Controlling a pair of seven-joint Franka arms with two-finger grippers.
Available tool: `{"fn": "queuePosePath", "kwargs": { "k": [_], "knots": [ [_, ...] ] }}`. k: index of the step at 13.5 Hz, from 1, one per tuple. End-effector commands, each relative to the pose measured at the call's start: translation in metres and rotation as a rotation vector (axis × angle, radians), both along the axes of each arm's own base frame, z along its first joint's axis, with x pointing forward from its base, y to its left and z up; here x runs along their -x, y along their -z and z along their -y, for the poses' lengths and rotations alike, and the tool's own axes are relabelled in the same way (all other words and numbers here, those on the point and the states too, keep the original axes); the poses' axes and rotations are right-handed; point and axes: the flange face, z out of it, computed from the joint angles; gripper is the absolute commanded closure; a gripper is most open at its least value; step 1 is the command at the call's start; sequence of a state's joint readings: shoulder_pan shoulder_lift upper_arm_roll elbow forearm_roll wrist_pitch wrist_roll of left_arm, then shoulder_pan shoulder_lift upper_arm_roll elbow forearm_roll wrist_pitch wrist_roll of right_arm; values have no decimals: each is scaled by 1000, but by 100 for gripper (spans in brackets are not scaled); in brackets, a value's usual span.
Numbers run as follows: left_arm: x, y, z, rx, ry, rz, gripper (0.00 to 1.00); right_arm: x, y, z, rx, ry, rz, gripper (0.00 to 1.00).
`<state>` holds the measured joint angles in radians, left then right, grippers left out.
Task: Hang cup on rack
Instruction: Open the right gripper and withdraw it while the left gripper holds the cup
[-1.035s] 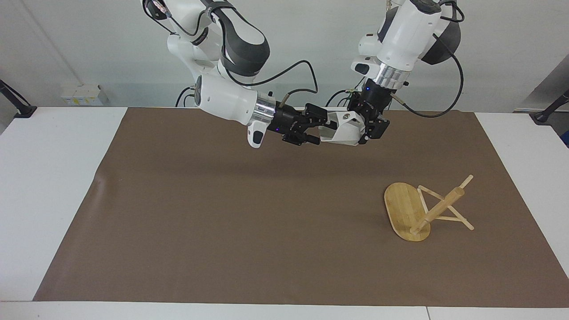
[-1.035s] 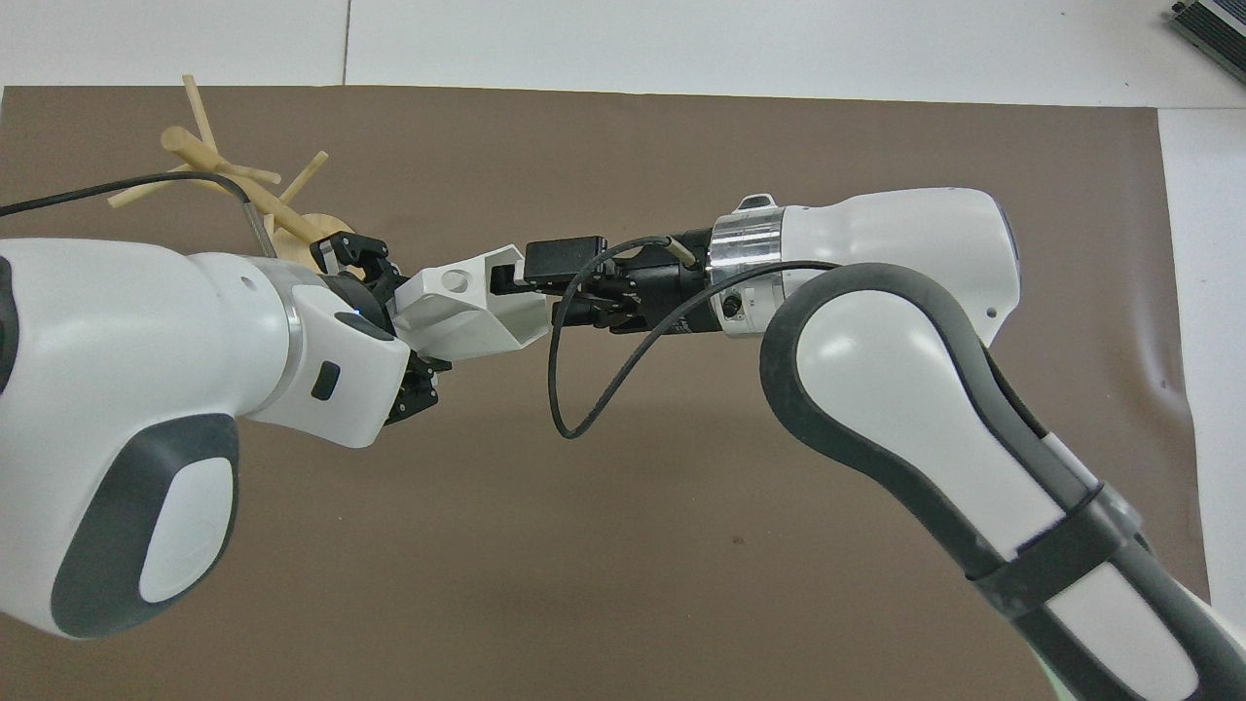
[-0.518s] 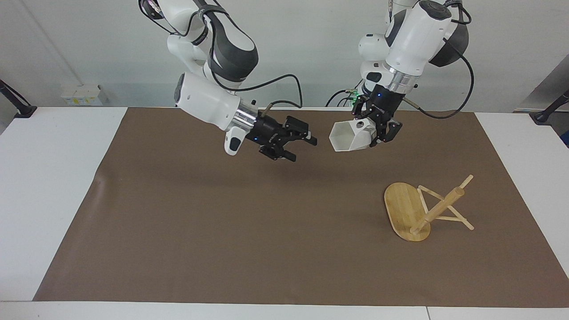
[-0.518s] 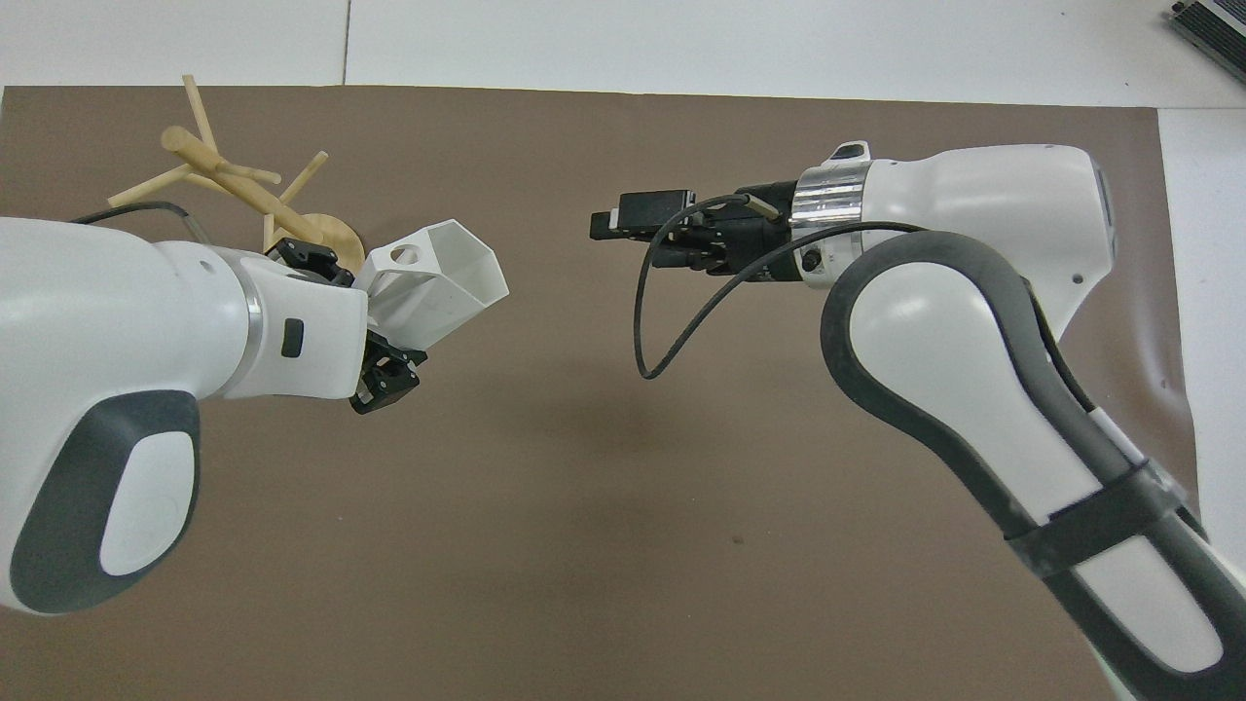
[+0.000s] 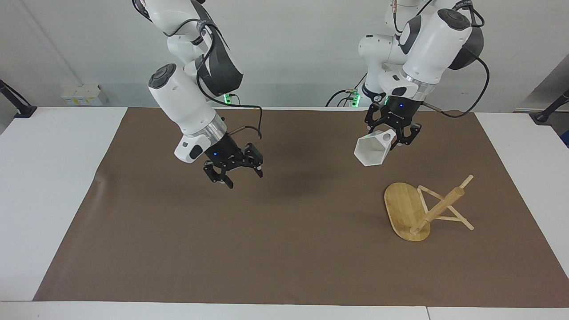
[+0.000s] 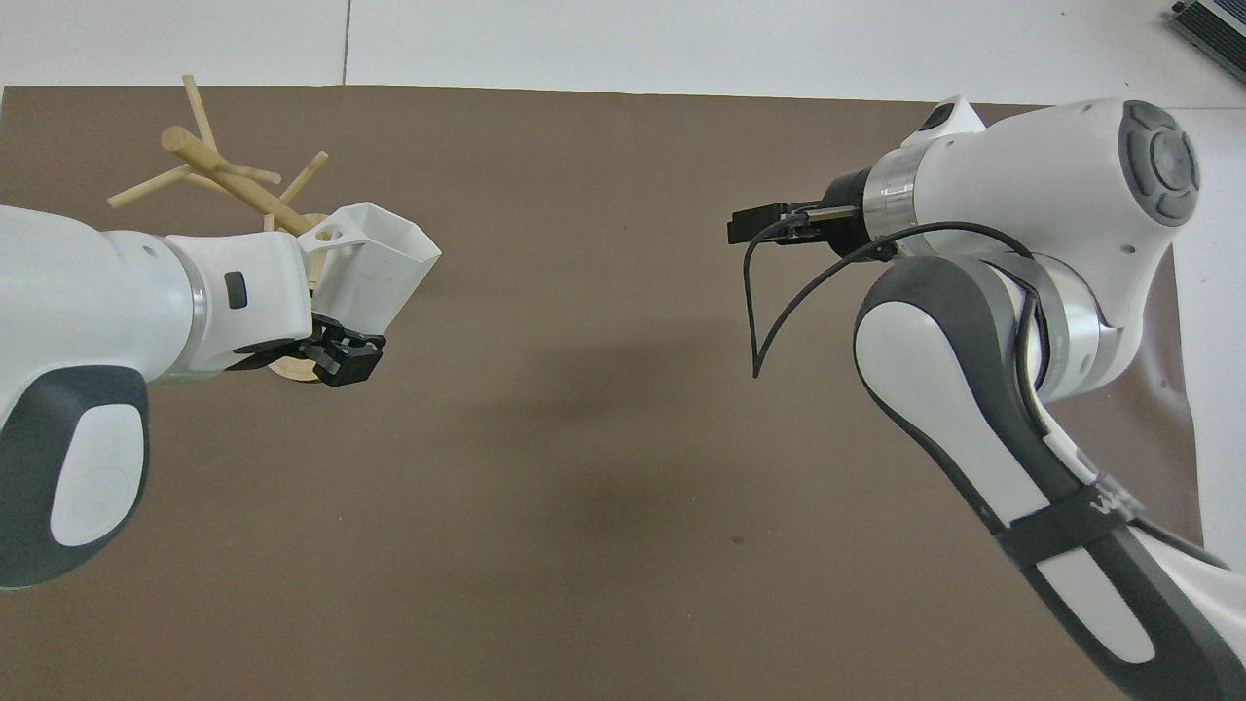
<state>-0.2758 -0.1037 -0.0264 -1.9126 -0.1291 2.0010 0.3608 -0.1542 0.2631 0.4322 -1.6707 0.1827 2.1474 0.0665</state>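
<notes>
left hand [image 5: 393,133] pinching cup [image 5: 372,150] over mat | right hand [image 5: 235,171] spread, apparently empty | rack [image 5: 420,209] toppled

No text, label, brand name, number or sign can be read anywhere in either view. The right arm [image 6: 1032,409] carries a dark strap [image 6: 1071,521] with small pale marks on it, well back from its fingers, but they are too small to make out as letters. A pale box [image 5: 82,94] at the wall, off the surface at the right arm's end, shows yellow patches that cannot be read either.
</notes>
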Motion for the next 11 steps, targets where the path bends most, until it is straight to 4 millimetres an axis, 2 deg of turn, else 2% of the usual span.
{"fn": "queuePosePath", "kwargs": {
  "k": [1,3,4,7,9,11],
  "knots": [
    [-2,9,-12,-58,-92,-15,100,12,-5,36,180,7,-81,0],
    [-13,16,-25,-77,-150,-23,100,10,-24,80,257,47,-141,0],
    [-18,20,-26,-91,-168,-26,100,10,-34,96,269,67,-171,0],
    [-31,41,-23,-106,-228,-61,100,19,-53,133,321,111,-271,0],
    [-37,45,-21,-106,-235,-67,100,26,-73,167,330,166,-306,0],
    [-49,48,-17,-101,-262,-71,100,33,-83,195,315,218,-319,0]
  ]
}}
